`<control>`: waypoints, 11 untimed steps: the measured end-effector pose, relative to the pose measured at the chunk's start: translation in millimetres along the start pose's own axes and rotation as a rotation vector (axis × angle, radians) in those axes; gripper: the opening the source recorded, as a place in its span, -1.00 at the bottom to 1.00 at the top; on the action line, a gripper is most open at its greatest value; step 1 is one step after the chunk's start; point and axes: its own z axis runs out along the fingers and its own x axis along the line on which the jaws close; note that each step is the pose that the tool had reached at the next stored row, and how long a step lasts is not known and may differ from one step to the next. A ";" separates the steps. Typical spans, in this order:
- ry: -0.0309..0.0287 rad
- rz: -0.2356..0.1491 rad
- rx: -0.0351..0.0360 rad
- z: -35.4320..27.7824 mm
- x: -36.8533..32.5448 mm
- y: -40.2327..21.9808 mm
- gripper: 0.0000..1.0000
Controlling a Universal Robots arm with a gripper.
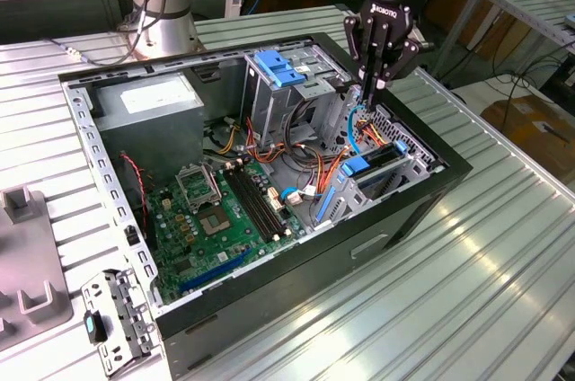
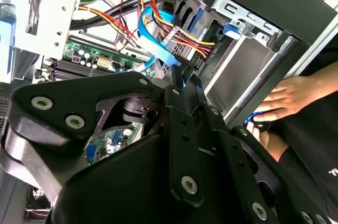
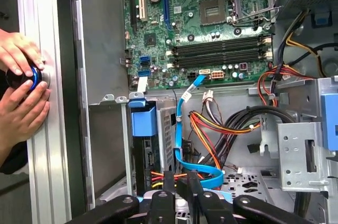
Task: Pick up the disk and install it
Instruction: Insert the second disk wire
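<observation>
The disk [image 1: 377,161], black with bright blue rails, stands on edge inside the drive cage at the front corner of the open computer case [image 1: 431,192]. In the first wrist view the disk [image 3: 143,155] sits in its bay under a blue tab. My gripper [image 1: 372,86] hangs just above that cage with its fingers slightly open and nothing visible between them. In the first wrist view my gripper [image 3: 180,179] is close beside a flat blue cable [image 3: 182,113] and apart from the disk. The second wrist view looks along my gripper [image 2: 182,78] into the cage.
The motherboard [image 1: 225,210], the power supply [image 1: 148,102] and bundles of coloured wires [image 3: 222,129] fill the case. A light-blue bracket [image 1: 278,68] tops the upper cage. A person's hands [image 3: 18,81] rest on a blue-ringed knob beside the case wall. Grey fixtures [image 1: 27,255] lie at the exterior view's left.
</observation>
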 end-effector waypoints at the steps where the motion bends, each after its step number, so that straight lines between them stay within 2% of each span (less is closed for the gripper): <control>1: 0.0001 0.001 -0.0003 -1.2 0.3 0.0 -0.52; 3: -0.0003 0.001 -0.0008 -2.9 0.9 0.0 -0.52; 11: 0.0003 0.001 -0.0022 -3.3 -0.2 -1.3 -0.52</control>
